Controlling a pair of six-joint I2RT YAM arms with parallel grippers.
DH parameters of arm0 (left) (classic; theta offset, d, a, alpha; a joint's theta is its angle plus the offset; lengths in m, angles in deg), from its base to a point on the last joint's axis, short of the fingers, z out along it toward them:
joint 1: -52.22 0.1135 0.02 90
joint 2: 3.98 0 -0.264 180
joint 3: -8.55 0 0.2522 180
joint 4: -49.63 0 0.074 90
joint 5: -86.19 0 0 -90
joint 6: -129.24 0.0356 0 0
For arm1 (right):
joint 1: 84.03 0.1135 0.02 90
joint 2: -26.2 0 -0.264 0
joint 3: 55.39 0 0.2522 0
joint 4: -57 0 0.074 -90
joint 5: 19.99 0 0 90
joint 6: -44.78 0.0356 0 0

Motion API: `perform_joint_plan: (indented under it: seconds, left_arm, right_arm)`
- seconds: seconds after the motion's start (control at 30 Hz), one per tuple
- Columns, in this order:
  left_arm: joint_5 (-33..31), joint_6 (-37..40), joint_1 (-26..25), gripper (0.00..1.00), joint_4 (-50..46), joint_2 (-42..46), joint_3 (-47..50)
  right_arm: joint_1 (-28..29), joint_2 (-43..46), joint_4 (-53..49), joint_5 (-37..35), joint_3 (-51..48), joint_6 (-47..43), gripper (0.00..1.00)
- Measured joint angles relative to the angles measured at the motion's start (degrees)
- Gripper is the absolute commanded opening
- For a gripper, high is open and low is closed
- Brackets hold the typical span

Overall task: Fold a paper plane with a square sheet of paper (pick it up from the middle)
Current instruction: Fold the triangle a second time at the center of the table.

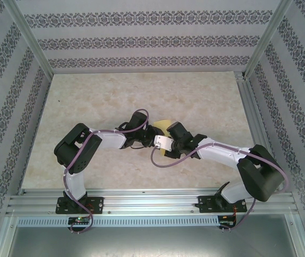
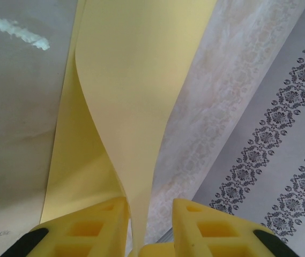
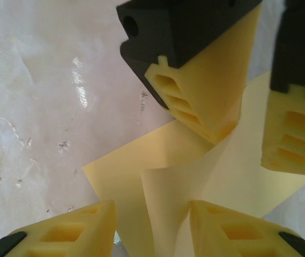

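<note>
Top external: both arms reach in to mid-table with their wrists nearly touching. The square sheet of paper [image 1: 162,127] peeks out yellow between and under them, a bit right of centre on the table [image 1: 98,107].

Left wrist: the sheet runs up out of the left gripper [image 2: 150,210], curled, one flap bowed over another. The jaws are narrowed round it, but a gap shows on the right side of the paper, so I can't tell if it really bites.

Right wrist: the right gripper [image 3: 152,210] is spread, with a raised fold of the sheet standing between its jaws, not squeezed. The left gripper's fingers [image 3: 195,101] sit just beyond, either side of the same ridge. The rest of the sheet lies on the table.

Step, my read: an early fold. The sheet is lifted along its middle into a loose ridge, with no sharp crease and no dart shape yet.

Next move calls for a firm pinch on the ridge and the edges lined up, then pressing flat to set the crease. A loose hold risks a slip or a skewed fold.

Containers: none to log; the paper sits on the tabletop.
</note>
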Motion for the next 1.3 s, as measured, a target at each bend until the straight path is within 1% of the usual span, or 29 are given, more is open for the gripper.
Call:
perform_joint_plan:
  seconds: [0.2, 0.37, 0.5, 0.63, 0.83, 0.9, 1.0, 1.07, 1.13, 1.3]
  left_arm:
    - [0.02, -0.02, 0.0, 0.29, 0.02, -0.24, -0.02]
    - [0.02, -0.04, 0.0, 0.29, 0.07, -0.28, -0.02]
    - [0.11, -0.2, 0.0, 0.29, 0.22, -0.28, -0.02]
    - [0.2, -0.26, 0.0, 0.29, 0.68, -0.33, -0.17]
    - [0.0, -0.63, 0.11, 0.29, 1.05, -0.37, -0.42]
    - [-0.07, -0.7, 0.13, 0.29, 1.05, -0.39, -0.42]
    - [0.0, -0.9, 0.11, 0.29, 1.07, -0.39, -0.44]
    - [0.2, -0.9, 0.0, 0.29, 1.07, -0.39, -0.44]
    - [0.26, -0.9, -0.04, 0.29, 1.07, -0.39, -0.48]
    - [0.44, -0.87, -0.02, 0.29, 1.11, -0.39, -1.05]
  right_arm:
    - [1.01, -0.35, 1.27, -0.61, 0.46, 0.5, 0.43]
    - [1.11, -0.02, 0.81, 0.87, 0.46, 0.68, 0.51]
    - [1.11, 0.07, 0.52, 2.05, 0.46, 0.92, 0.52]
    - [1.11, -0.92, 0.55, 2.05, 0.68, 1.84, 0.51]
    - [1.42, -2.95, 1.09, -1.05, 1.38, 3.08, 0.52]
    - [1.55, -3.04, 1.11, -2.14, 1.42, 3.21, 0.57]
    - [1.84, -2.58, 1.49, -2.6, 1.22, 3.32, 0.58]
    - [1.81, -1.7, 1.88, -2.54, 0.85, 3.45, 0.61]
    - [1.84, -0.76, 1.7, -2.27, 0.76, 3.21, 0.71]
    - [1.7, 2.12, 0.57, -1.9, -0.42, 2.1, 0.8]
